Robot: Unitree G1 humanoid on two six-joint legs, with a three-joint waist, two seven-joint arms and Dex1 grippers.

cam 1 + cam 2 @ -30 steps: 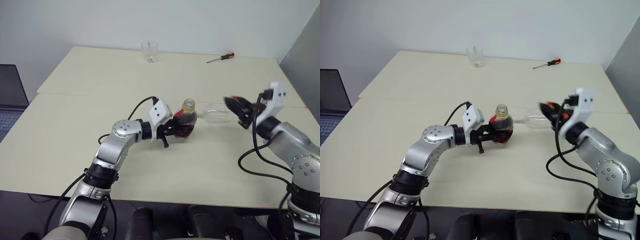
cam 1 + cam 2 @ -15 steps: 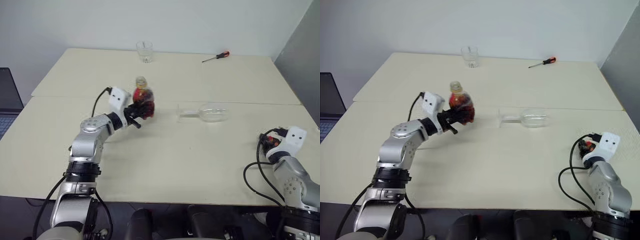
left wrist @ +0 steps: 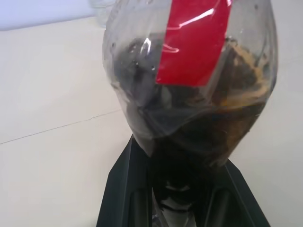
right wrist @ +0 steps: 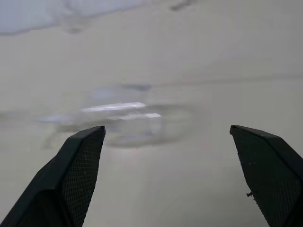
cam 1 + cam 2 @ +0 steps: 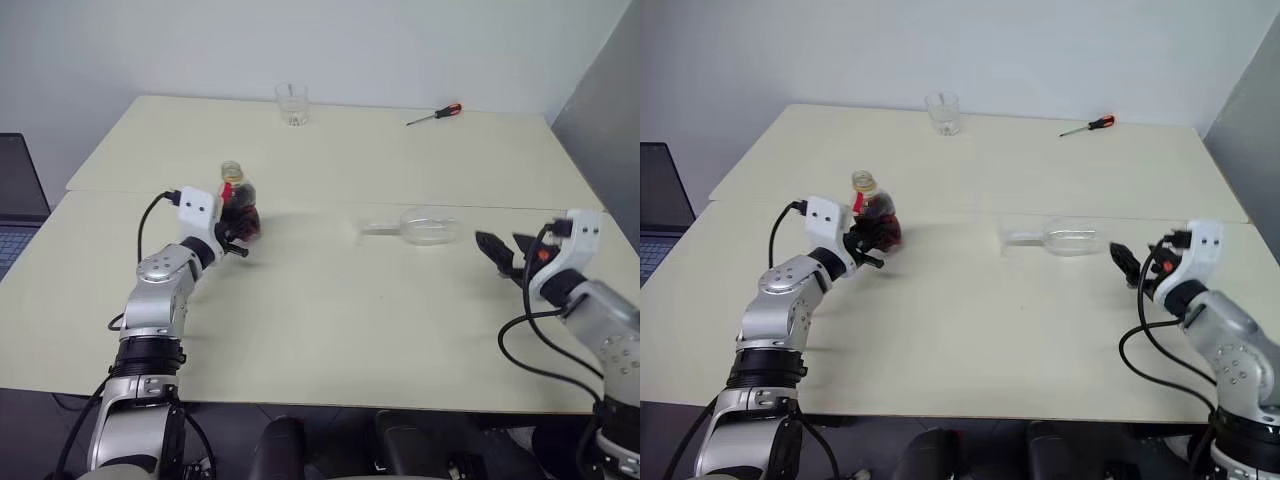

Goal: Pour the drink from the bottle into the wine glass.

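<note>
My left end effector (image 5: 238, 232) pinches the bottle (image 5: 238, 200), upright, left of centre on the tabletop (image 5: 330, 310), cap off, drink (image 3: 199, 132) inside. Wine glass (image 5: 420, 226) lies on its side, centre-right. Right end effector (image 5: 497, 248) spread wide beside its bowl, not touching.

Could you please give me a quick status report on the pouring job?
Left gripper shut on bottle, upright, uncapped. Right gripper open, empty, facing wine glass. Glass lying on its side on table; needs righting before pouring.

Tumbler (image 5: 291, 102) and screwdriver (image 5: 434, 115) (red-handled) sit at table's (image 5: 400, 330) far edge.
</note>
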